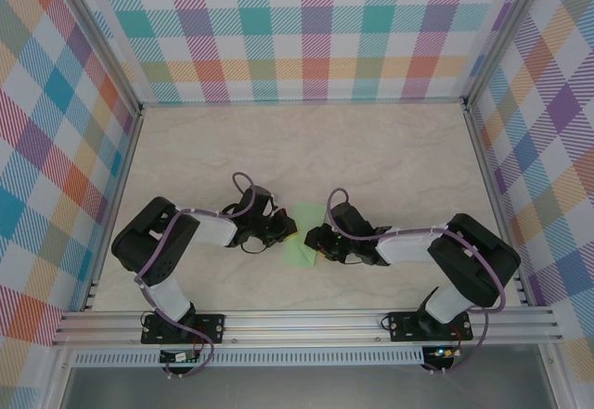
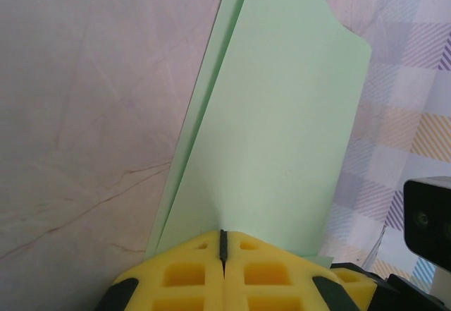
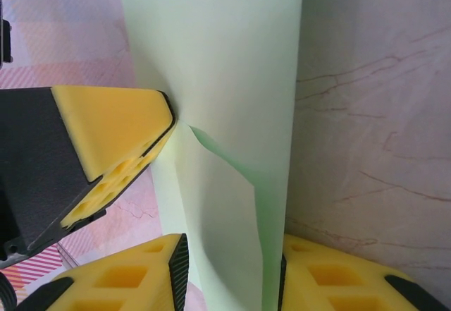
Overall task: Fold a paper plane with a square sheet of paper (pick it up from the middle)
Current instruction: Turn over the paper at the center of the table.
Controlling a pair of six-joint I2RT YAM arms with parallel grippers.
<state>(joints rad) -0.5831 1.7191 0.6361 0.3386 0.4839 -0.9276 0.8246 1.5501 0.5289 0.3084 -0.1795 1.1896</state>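
pinching paper w/ left tool

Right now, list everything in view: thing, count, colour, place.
paper: one, pale green, doubled over, between the two claws near the table's front
table: one, pale marbled, under everything
walls: three, multicolour plaid, left, back and right of the table
rails: silver, along the near edge
arms: two, black and white, bolted at the near edge
left claw: one, yellow pads, shut on the paper
right claw: one, yellow pads, open, paper between the pads
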